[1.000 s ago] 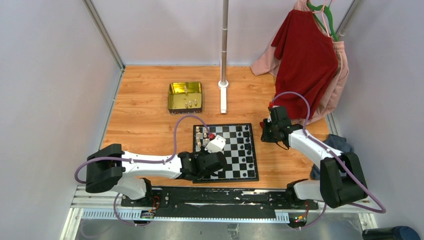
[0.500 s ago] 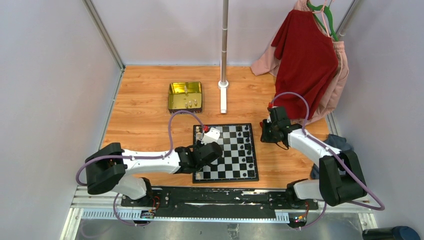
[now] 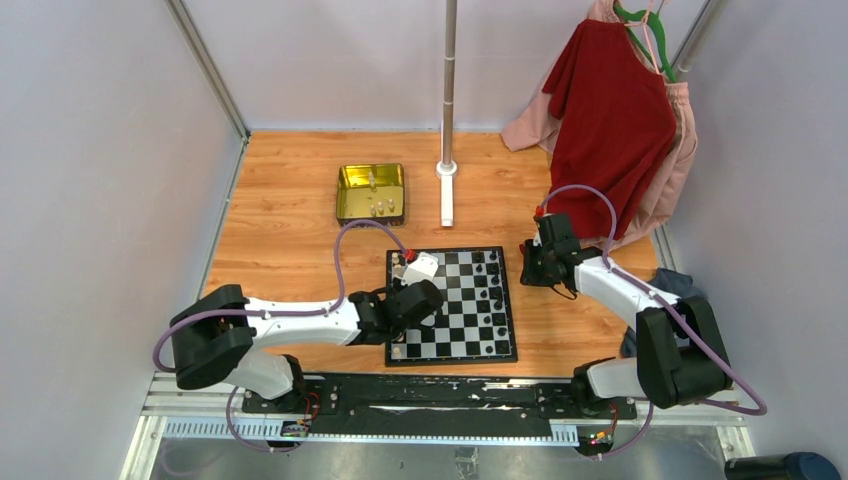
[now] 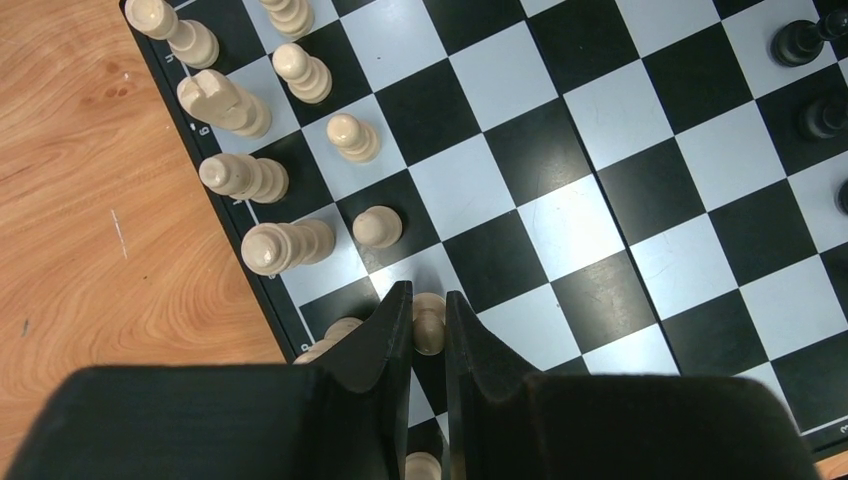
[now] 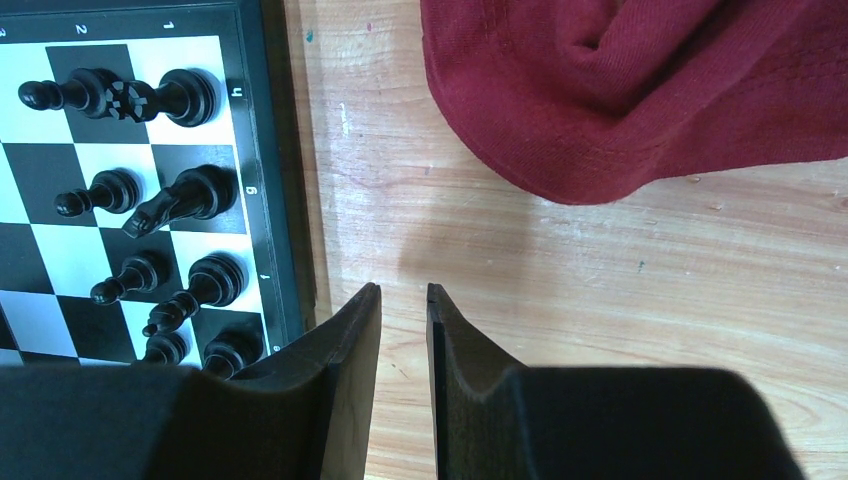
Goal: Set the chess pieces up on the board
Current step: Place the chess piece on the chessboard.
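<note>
Where the left wrist camera looks down, the left hand (image 4: 428, 292) is clamped on a cream pawn (image 4: 430, 325) near the left edge of the board (image 4: 590, 110). Other cream pieces (image 4: 270, 245) stand in two rows along that edge.

From the right wrist, the right hand (image 5: 403, 292) hangs over the table (image 5: 600, 300) just beside the board's border, its fingers a little apart with nothing between them. Black pieces (image 5: 190, 195) stand in two rows there, and a red cloth (image 5: 640, 90) lies near.

From above, the board lies on the table before both arms. A gold tin (image 3: 370, 192) farther back holds a few cream pieces.
</note>
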Controlling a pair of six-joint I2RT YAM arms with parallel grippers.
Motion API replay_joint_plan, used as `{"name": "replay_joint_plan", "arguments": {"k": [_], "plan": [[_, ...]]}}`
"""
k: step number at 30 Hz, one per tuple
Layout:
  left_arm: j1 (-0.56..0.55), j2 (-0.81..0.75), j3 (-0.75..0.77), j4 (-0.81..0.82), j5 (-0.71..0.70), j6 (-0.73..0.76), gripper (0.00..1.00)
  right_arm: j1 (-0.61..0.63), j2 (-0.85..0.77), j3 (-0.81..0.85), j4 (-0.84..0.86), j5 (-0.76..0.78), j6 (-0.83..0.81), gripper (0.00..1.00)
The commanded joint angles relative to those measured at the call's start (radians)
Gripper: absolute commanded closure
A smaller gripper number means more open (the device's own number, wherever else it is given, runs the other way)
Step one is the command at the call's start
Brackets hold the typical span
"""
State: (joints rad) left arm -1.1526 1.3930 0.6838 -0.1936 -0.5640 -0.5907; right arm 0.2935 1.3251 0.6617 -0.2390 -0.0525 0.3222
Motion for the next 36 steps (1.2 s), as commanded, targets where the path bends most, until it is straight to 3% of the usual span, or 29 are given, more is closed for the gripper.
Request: {"name": "replay_joint_plan", "arguments": {"k": [1, 23, 33, 36], "plan": [[0.008, 0.018, -0.006, 0.008, -0.013, -0.004, 0.93, -0.014, 0.002, -0.013, -0.009, 0.003, 0.001, 0.72], [0.008, 0.022, -0.002, -0.006, -0.026, -0.015, 0.68, -0.014, -0.007, -0.013, -0.013, -0.001, 0.002, 0.72], [0.008, 0.008, 0.012, -0.032, -0.048, -0.021, 0.68, -0.014, -0.013, -0.015, -0.014, -0.004, 0.002, 0.72], [0.008, 0.0, 0.01, -0.035, -0.048, -0.026, 0.73, -0.014, -0.015, -0.016, -0.014, -0.006, 0.001, 0.72]]}}
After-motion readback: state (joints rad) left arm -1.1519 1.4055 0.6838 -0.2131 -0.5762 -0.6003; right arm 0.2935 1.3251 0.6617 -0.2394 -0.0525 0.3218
